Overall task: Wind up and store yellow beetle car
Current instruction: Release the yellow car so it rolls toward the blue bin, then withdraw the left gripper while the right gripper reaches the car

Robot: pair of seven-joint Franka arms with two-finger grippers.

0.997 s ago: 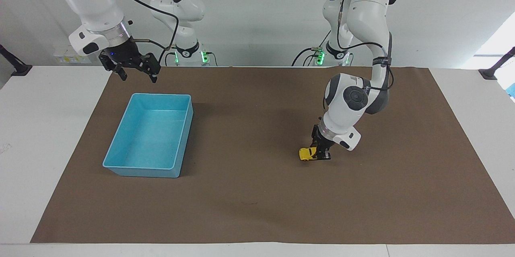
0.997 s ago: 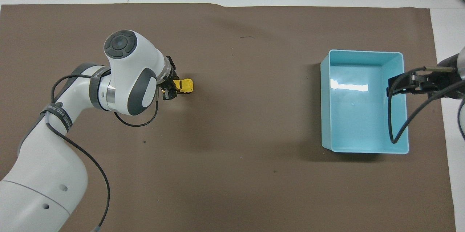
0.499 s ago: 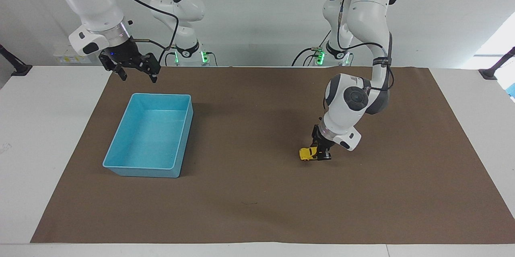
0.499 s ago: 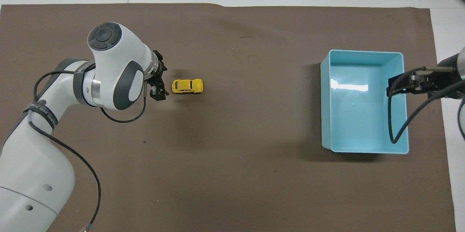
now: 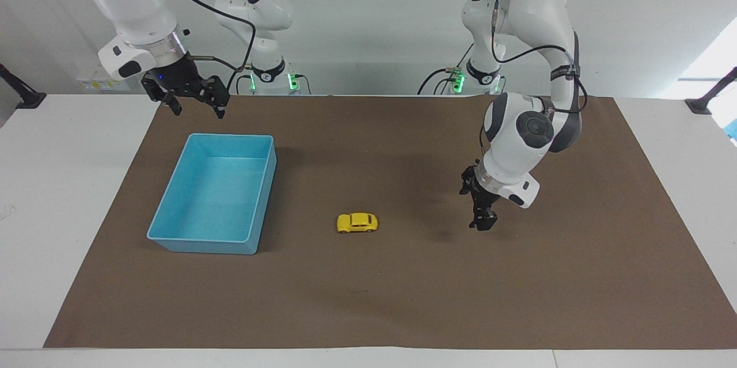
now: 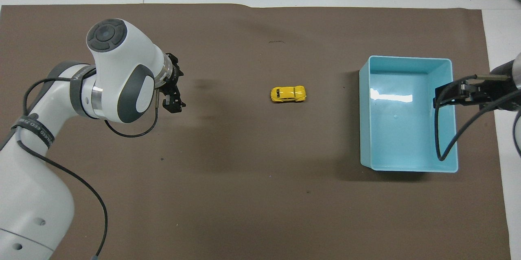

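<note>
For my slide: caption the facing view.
Yellow beetle car sits free on the mat between blue bin and raised left end effector.

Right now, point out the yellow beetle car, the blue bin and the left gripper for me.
yellow beetle car (image 5: 357,222): facing view, on its roof.
blue bin (image 5: 162,219): facing view, on its long wall's rim toward the right arm's end.
left gripper (image 5: 482,224): facing view, between its fingertips, above the brown mat.
</note>
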